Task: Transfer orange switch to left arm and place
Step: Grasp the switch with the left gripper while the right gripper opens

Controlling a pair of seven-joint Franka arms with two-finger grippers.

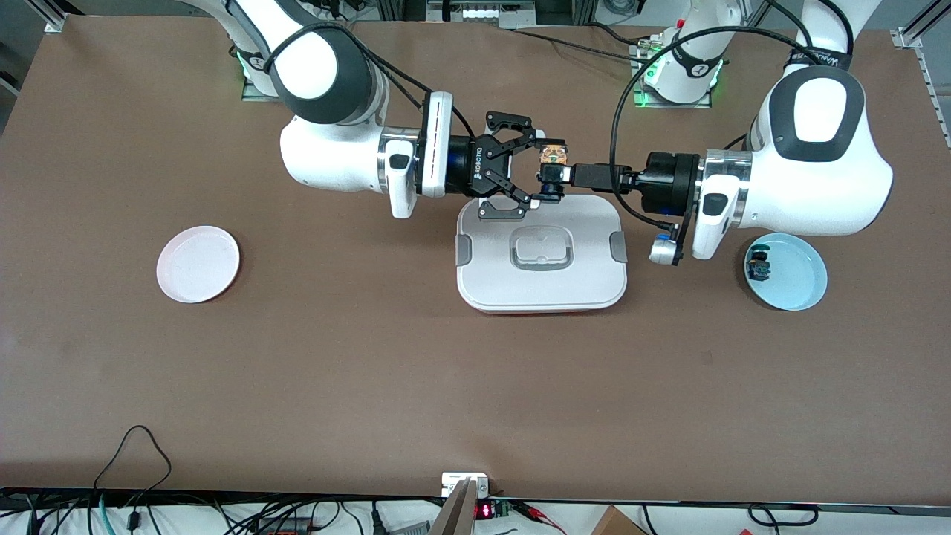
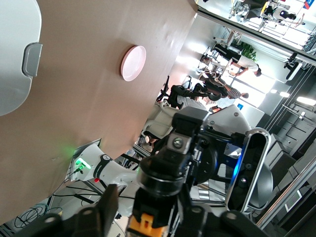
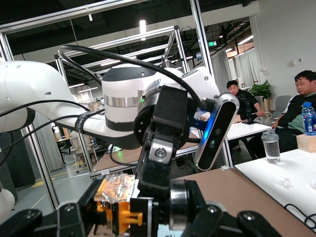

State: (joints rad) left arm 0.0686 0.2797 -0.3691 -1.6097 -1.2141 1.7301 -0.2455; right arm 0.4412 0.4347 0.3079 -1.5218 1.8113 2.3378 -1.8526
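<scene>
Both arms meet horizontally over the box edge that lies farthest from the front camera, mid-table. Left gripper is clamped on the orange switch, holding it in the air just above that edge of the box; orange body and clear top show in the right wrist view, orange part also in the left wrist view. Right gripper has its fingers spread wide, straddling the switch, pads not closed on it. Readable text: "ROBOTIQ" on the right gripper body, though small. Box lid closed, grey clips on both ends, grey-edged handle recess in the middle, sliver of red at the base. Pink plate sits toward the right arm's end of the table, also seen in the left wrist view. Blue plate toward the left arm's end carries a small black switch with blue body.
</scene>
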